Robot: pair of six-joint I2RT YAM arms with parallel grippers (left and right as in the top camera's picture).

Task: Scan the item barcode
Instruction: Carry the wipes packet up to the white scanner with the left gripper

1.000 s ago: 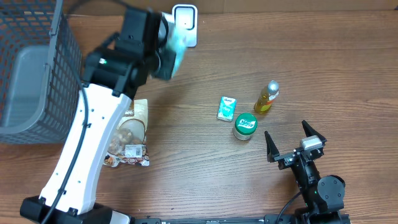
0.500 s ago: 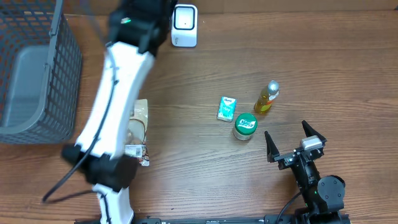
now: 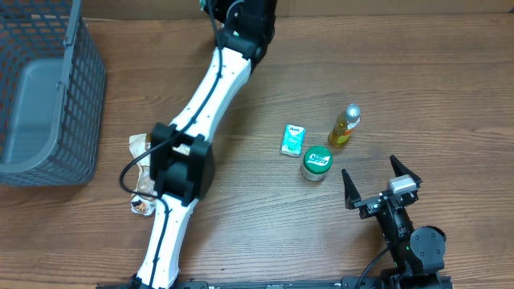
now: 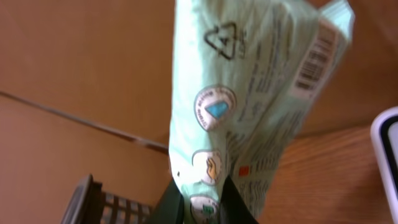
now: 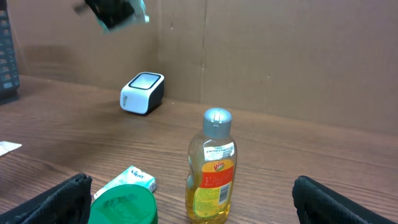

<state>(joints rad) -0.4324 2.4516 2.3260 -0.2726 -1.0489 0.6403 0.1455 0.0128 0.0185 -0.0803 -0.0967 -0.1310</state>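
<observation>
My left gripper point(image 4: 202, 200) is shut on the lower end of a pale green packet point(image 4: 249, 93), which stands upright between its dark fingers point(image 4: 171, 205). The packet's barcode point(image 4: 314, 59) shows near its upper right corner. The white scanner point(image 4: 388, 162) peeks in at the right edge of the left wrist view. From the right wrist it sits by the back wall point(image 5: 142, 93), with the left gripper point(image 5: 112, 12) blurred above and to its left. Overhead, the left arm point(image 3: 241, 16) reaches to the far edge and hides the scanner. My right gripper point(image 3: 371, 170) stands open and empty.
A grey wire basket point(image 3: 40, 88) stands at the far left. A yellow liquid bottle point(image 3: 344, 124), a green-lidded jar point(image 3: 316, 160) and a small tissue pack point(image 3: 293, 139) sit ahead of the right gripper. A snack bag point(image 3: 140, 189) lies partly under the left arm.
The left arm has stretched out toward the table's far edge, carrying the packet from left of the scanner to over it. The right arm has not moved.
</observation>
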